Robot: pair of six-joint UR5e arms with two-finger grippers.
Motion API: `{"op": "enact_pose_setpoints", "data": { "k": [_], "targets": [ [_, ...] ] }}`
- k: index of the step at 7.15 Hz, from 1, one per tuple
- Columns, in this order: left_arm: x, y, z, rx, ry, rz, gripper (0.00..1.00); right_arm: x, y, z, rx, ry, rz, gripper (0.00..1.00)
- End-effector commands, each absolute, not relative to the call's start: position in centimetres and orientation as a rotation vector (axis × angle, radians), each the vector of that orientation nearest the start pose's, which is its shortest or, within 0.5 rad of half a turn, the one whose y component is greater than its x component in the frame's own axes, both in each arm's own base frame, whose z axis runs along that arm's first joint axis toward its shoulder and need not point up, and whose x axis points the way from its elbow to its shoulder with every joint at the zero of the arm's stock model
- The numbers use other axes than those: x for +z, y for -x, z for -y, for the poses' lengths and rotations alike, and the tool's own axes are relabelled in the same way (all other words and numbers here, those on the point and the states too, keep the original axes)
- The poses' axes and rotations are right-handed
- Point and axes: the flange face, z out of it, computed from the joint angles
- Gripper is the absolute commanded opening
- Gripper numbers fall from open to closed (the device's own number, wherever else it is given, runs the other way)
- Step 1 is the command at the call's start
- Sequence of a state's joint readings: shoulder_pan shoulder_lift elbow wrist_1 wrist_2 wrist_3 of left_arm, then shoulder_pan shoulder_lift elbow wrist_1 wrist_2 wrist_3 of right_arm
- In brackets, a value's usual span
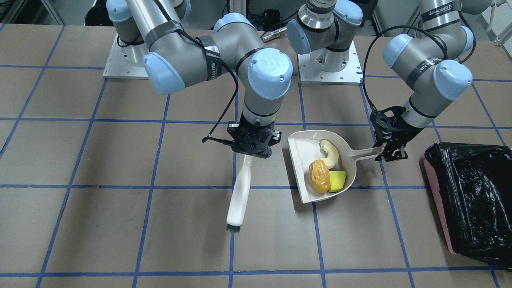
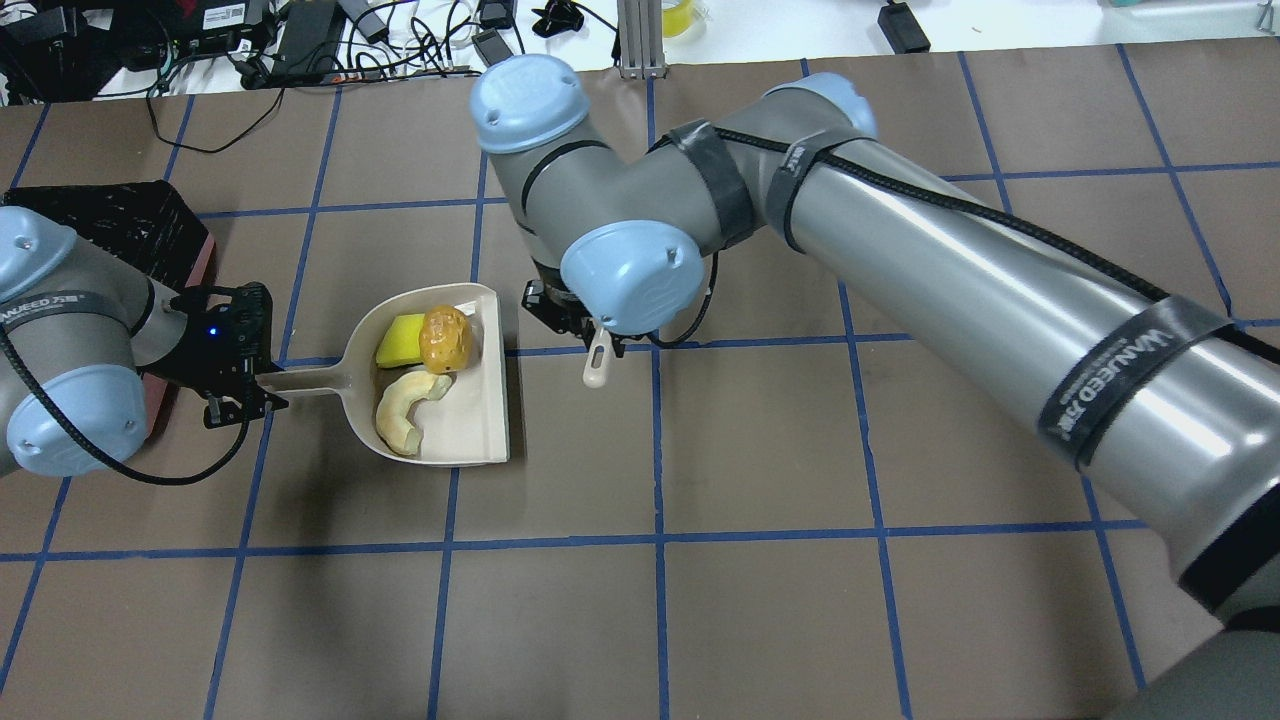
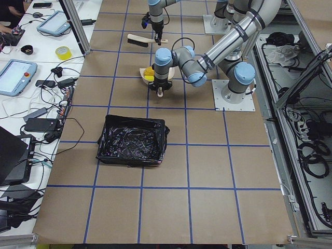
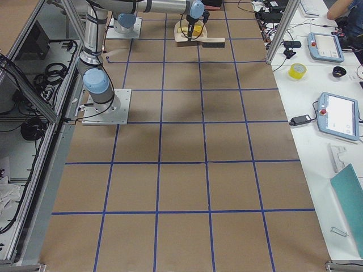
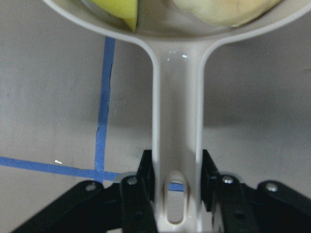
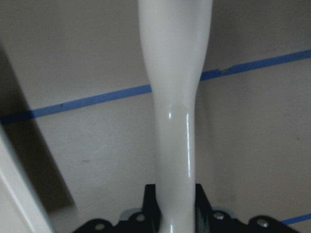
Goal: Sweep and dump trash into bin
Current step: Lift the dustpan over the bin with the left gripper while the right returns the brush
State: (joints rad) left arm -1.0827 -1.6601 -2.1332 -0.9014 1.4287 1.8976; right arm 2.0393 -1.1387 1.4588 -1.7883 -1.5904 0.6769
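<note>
The trash lies in the beige dustpan point(image 1: 304, 176): an orange-brown lump point(image 1: 319, 176), a pale rind slice point(image 1: 331, 154) and a yellow-green sponge wedge point(image 1: 338, 180). They also show in the overhead view: lump point(image 2: 445, 339), rind point(image 2: 403, 415), sponge point(image 2: 401, 340). My left gripper point(image 1: 390, 154) is shut on the dustpan's handle point(image 5: 176, 141). My right gripper point(image 1: 253, 149) is shut on the beige brush point(image 1: 240, 192), whose black bristles point(image 1: 233, 228) point down at the table. The bin point(image 1: 472, 204), pink with a black bag, stands just beyond my left gripper.
The brown table has blue tape grid lines point(image 1: 232, 187). The bin also shows in the overhead view point(image 2: 120, 230) behind my left arm. Both arm bases point(image 1: 328, 68) stand at the robot's edge. Cables and tablets lie off the table's far side point(image 3: 31, 78).
</note>
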Motion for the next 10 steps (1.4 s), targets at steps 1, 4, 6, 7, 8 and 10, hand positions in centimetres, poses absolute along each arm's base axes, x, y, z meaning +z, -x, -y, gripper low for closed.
{"op": "enact_pose_setpoints", "data": {
  "k": [1,4,6,7,8,10],
  "targets": [
    [27.7,-13.2,47.3,-0.262,-1.958,-2.527,0.0,32.1,-31.4,54.3,0.158,-0.359,-3.218,0.02],
    [34.5,-21.0,48.0,-0.217,-1.875,-2.714,0.0,32.0,-14.1,58.6,0.201,-0.154,-3.277,0.01],
    [34.9,-29.6,43.3,-0.241,-1.657,-2.906,0.0,31.4,-3.6,60.6,0.216,-0.023,-3.283,0.01],
    [36.5,-33.1,41.5,-0.241,-1.553,-2.952,0.0,30.1,-0.9,61.4,0.227,-0.032,-3.283,0.01],
    [38.5,-36.7,39.7,-0.22,-1.46,-3.003,0.0,28.0,2.0,62.7,0.203,0.036,-3.321,0.0],
    [42.0,-41.7,39.0,-0.066,-1.368,-2.962,0.0,26.3,8.4,63.0,0.218,0.154,-3.296,0.0]
  ]
}}
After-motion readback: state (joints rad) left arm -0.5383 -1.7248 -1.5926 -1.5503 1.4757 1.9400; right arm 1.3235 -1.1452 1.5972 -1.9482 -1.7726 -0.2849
